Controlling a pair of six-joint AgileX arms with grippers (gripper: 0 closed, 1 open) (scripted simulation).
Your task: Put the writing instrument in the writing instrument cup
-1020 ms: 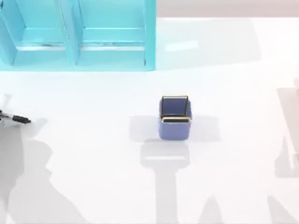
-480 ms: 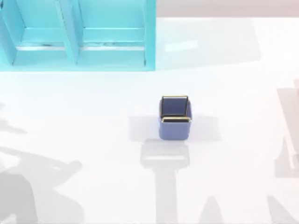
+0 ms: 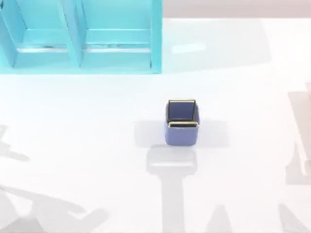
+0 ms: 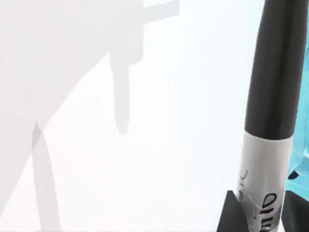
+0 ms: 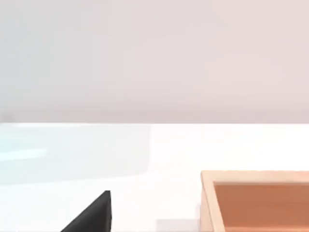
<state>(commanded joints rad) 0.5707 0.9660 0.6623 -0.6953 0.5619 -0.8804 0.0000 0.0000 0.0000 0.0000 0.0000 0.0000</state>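
One marker (image 4: 270, 121) — seemingly end-effector-held.

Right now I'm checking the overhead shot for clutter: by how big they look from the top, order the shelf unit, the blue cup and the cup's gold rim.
1. Shelf unit, cut off by the frame
2. Blue cup
3. Gold rim

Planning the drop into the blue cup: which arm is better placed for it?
Left. In its wrist view the left pincer already grips the marker pen; it only needs carrying to the cup. The right pincer holds nothing visible.
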